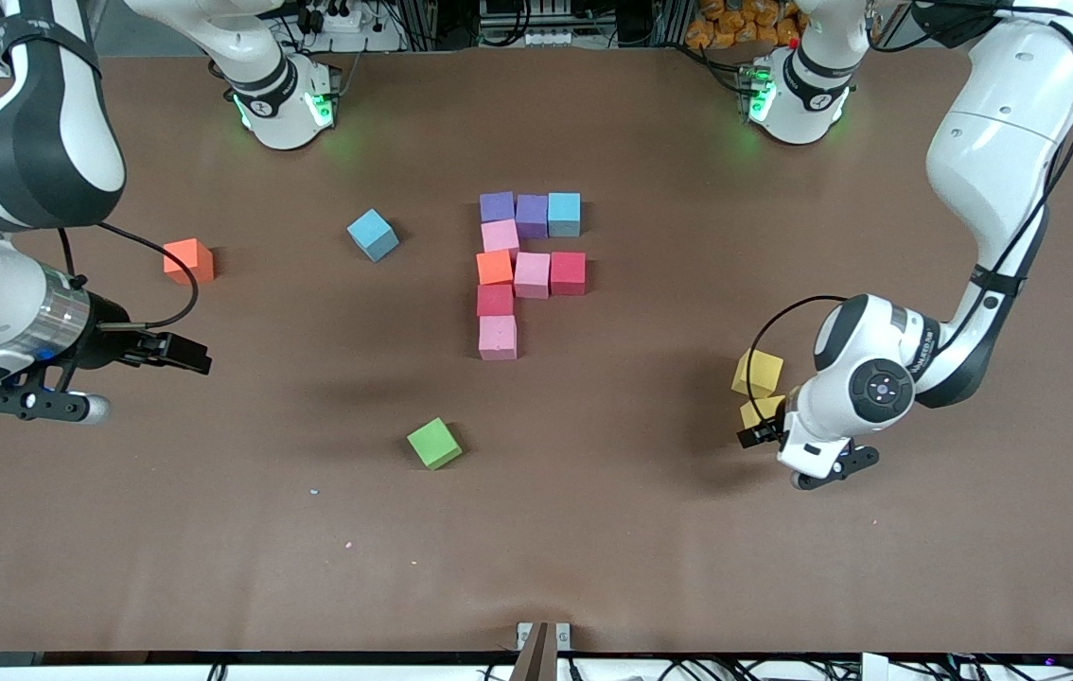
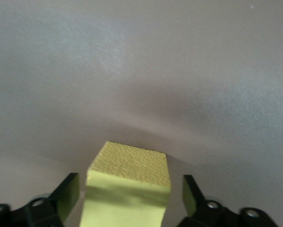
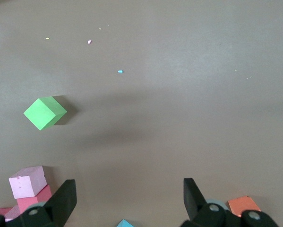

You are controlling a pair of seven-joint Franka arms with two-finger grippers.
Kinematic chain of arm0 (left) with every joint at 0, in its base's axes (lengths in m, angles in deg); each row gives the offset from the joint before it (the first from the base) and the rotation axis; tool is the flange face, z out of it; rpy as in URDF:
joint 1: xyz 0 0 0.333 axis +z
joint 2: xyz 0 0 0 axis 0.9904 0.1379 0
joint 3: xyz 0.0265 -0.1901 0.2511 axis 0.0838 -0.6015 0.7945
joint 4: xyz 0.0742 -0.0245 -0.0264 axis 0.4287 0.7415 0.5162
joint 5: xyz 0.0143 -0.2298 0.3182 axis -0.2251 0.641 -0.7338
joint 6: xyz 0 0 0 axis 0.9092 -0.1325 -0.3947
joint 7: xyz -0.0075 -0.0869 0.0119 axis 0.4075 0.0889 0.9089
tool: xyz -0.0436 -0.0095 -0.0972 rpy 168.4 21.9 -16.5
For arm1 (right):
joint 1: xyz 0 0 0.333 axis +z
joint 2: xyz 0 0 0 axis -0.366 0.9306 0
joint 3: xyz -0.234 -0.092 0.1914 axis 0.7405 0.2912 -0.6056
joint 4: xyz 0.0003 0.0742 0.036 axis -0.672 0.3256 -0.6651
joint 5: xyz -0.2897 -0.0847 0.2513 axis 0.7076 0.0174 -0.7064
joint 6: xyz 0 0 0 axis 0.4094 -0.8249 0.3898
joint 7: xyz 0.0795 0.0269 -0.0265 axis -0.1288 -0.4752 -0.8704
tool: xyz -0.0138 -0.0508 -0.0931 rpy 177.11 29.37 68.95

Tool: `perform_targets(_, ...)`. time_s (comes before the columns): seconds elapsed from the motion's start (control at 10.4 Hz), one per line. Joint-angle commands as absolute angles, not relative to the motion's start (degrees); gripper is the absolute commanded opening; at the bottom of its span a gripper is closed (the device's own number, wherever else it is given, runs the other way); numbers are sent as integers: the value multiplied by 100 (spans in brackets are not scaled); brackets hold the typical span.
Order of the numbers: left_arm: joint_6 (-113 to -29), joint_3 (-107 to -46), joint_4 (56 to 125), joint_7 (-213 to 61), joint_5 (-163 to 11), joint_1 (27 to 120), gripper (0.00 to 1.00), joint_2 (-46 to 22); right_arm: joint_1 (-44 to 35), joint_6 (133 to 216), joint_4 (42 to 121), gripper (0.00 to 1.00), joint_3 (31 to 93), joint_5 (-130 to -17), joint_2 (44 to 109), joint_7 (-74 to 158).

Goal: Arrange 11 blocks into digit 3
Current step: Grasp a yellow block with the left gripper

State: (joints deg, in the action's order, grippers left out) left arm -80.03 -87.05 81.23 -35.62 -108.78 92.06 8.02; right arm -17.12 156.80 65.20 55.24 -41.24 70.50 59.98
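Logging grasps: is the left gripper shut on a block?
Not shut: left gripper fingers stand apart, straddling the yellow block, gaps either side.

You are looking at a robotics lab bench. Two white arms are bolted at their bases (image 1: pixel 286 104) (image 1: pixel 794 95) along one edge of a table (image 1: pixel 688 530) covered in plain brown matting, each base lit by green status lights. Just past that edge, above the bases in the front view, you see aluminium framing, power strips and bundled cables (image 1: pixel 338 19). More cables and a metal bracket (image 1: pixel 543 638) run along the table's edge nearest the front camera. Small foam cubes (image 1: pixel 530 255) lie on the matting as test pieces.
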Motion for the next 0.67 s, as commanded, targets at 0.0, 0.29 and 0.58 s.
perform_targets(0.0,-8007,-8694,8001,-3135,-11071,9078,15,892,-1743,15671,6459,100,5477,-4160,7048,5900)
perform_targets(0.29,-8007,-8694,7739,-1879,-10974,8657,0,1006,-1795,15654,6477,100,5477,-4159,7048,5795)
perform_targets(0.58,-8015,-8694,7545,321,-10974,7955,0,1050,-1821,15601,6477,100,5477,-4080,7039,5521)
